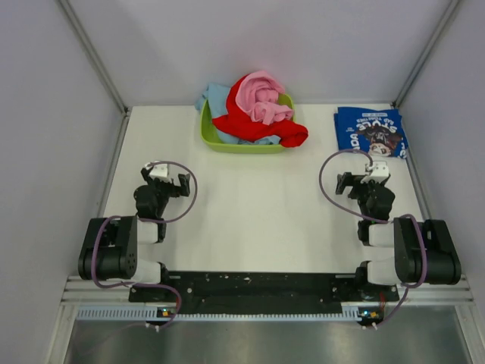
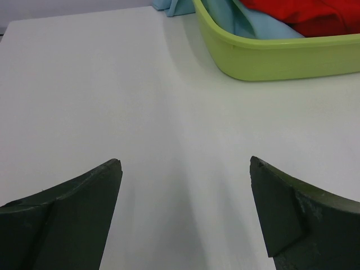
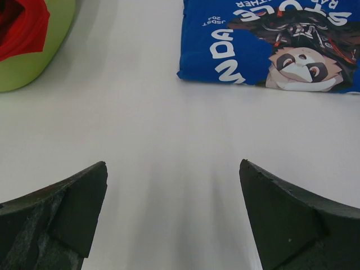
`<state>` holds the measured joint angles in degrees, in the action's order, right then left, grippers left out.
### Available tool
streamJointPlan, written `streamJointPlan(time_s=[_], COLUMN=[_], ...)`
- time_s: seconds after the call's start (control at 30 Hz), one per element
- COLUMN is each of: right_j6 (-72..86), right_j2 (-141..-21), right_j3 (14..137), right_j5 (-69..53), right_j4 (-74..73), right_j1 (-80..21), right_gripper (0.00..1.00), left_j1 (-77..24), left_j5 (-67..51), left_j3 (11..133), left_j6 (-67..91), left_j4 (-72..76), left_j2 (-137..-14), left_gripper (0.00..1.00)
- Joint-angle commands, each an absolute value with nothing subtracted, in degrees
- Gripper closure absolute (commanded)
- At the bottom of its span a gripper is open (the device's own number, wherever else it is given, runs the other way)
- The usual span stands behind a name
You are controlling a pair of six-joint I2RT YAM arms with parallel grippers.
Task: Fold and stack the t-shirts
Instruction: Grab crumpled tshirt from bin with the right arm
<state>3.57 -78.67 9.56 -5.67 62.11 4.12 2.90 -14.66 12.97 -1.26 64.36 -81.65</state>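
A pink t-shirt, a red one and a light blue one lie crumpled in a lime green tub at the back middle. The red and light blue shirts also show in the left wrist view. A royal blue t-shirt with cartoon print lies folded flat at the back right, and shows in the right wrist view. My left gripper is open and empty at the near left. My right gripper is open and empty, near the folded shirt.
The white table is walled by grey panels at the back and both sides. The tub's rim is ahead and to the right of my left gripper. The tub's edge shows at the far left of the right wrist view.
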Motion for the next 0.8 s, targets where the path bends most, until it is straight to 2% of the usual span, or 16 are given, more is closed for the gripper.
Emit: streamJointPlan(time_s=[0.0,0.2,0.37,0.43,0.47,0.57,0.63,0.77], right_j6=[3.3,3.7,4.5,10.5,11.7,12.2,10.6,14.4], right_j2=[-78.3,-76.8,-66.6,-64.8,-64.3,-65.9,-67.3,-72.2], right_j3=[11.2,10.9,19.4,23.7,25.6,33.5,38.6,49.6], right_j5=[-6.1,-5.4,-3.3,-3.2,-7.4,-18.5,-20.5,-23.6], right_j4=[63.6,63.6,40.1,32.5,30.4,20.8,15.8,13.8], right_j1=[3.8,3.7,3.1,3.1,3.1,0.4,-3.6,-8.4], right_gripper=[0.01,0.01,0.01,0.01,0.02,0.05,0.07,0.13], left_j1=[2.5,2.5,2.5,2.5,2.8,3.2,3.3,3.7], left_j5=[-14.1,-14.0,-14.1,-15.3,-17.6,-24.1,-19.6,-13.4], left_j3=[14.0,14.1,13.7,13.8,14.9,29.1,40.3,48.3], left_j6=[-1.5,-1.6,-1.6,-1.5,-2.2,-9.7,-13.1,-15.6], left_j4=[67.9,67.2,67.8,67.4,64.0,32.3,12.3,0.9], left_j2=[-82.1,-81.8,-81.7,-80.0,-77.7,-71.5,-73.1,-73.5], left_gripper=[0.01,0.01,0.01,0.01,0.01,0.01,0.01,0.01])
